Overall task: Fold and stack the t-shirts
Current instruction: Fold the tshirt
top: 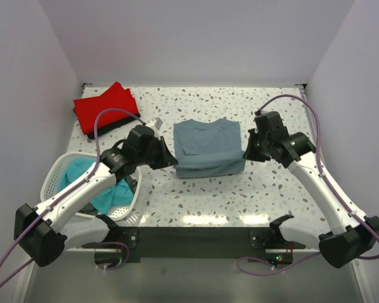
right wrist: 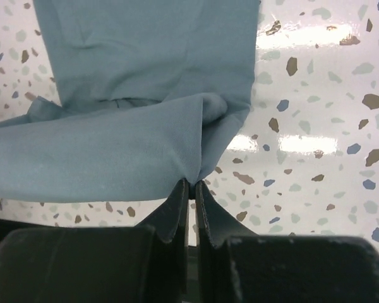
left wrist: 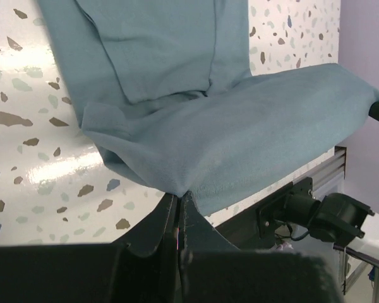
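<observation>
Speckled white worktop (top: 196,196) carries the job, and the grey-blue tee (top: 208,148) lies at its middle, its sides already folded in. My left fingers (left wrist: 179,197) are pinched tight on its near left corner and my right fingers (right wrist: 191,186) on its near right corner. The near edge hangs stretched between them, raised off the surface, while the far part rests flat. I judge this tee mid-fold, since the lifted edge is not yet carried over and laid down.

At the far left corner the red tee (top: 107,107) lies folded. What I take for the black tee (top: 114,126) shows as a dark strip under its near edge, so a stack seems begun there. The teal tee (top: 82,172) sits crumpled in the white basket (top: 127,207) at the near left, not yet folded. By my reckoning, finishing this fold, stacking it and doing the teal one are left.
</observation>
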`<move>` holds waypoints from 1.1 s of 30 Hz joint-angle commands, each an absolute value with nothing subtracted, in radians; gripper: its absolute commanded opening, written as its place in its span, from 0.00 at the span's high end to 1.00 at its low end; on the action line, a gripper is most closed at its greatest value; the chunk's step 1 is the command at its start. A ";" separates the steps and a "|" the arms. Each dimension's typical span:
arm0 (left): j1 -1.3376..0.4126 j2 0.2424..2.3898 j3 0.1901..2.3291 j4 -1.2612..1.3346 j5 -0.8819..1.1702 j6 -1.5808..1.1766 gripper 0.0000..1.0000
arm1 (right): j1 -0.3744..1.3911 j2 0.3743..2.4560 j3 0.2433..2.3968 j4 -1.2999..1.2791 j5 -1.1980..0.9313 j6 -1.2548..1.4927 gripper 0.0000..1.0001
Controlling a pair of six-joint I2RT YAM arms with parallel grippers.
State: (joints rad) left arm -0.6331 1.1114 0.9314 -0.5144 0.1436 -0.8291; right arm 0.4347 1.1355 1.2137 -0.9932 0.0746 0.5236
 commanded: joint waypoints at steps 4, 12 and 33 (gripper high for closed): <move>-0.574 1.239 0.948 -0.336 0.172 -0.819 1.00 | 0.420 1.226 1.244 -0.827 0.186 0.529 1.00; -0.496 1.428 1.011 -0.221 0.288 -0.772 1.00 | 0.373 1.350 1.295 -0.744 0.209 0.470 1.00; -0.308 1.805 1.291 -0.138 0.442 -0.755 1.00 | 0.273 1.845 1.722 -0.644 0.156 0.357 1.00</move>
